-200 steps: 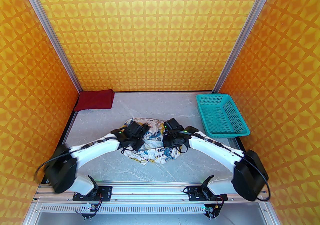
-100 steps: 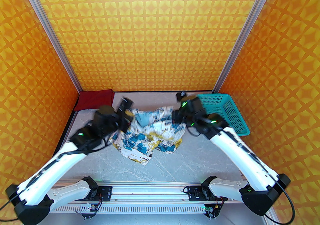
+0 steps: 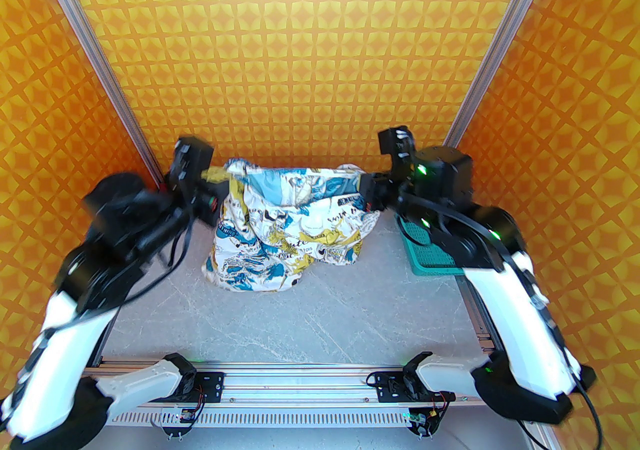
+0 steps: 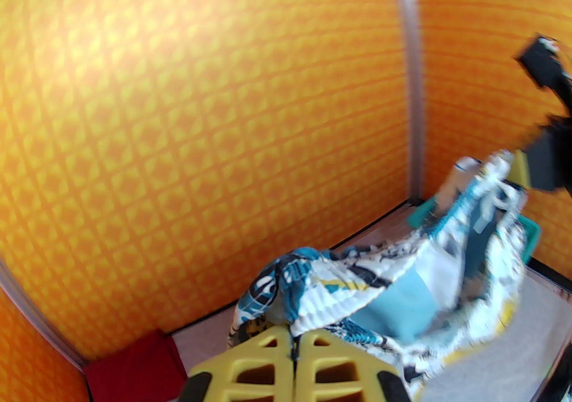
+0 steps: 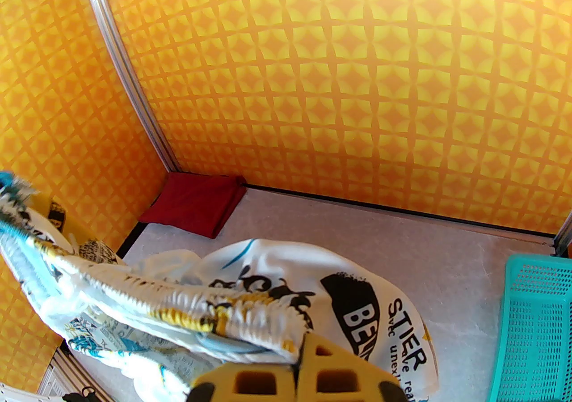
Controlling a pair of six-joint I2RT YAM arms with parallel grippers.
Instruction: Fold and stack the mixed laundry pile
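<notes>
left gripper (image 4: pixel 295 346), right gripper (image 5: pixel 299 360): clamped on white printed garment (image 3: pixel 285 228) | red T-shirt (image 5: pixel 192 203): far-left corner | basket (image 3: pixel 422 258): partly behind right arm (image 3: pixel 515 318) | print: "STIER"

Two garments: printed one raised, red one folded flat.
White garment (image 3: pixel 285 217), printed in blue, mustard and black, hangs spread by its gathered top edge, pulled between its two upper corners; lower part crumpled, sagging down to the table (image 3: pixel 350 318). Dark red T-shirt (image 5: pixel 192 203) lies folded as a flat rectangle in the far left corner, apart from it.
</notes>
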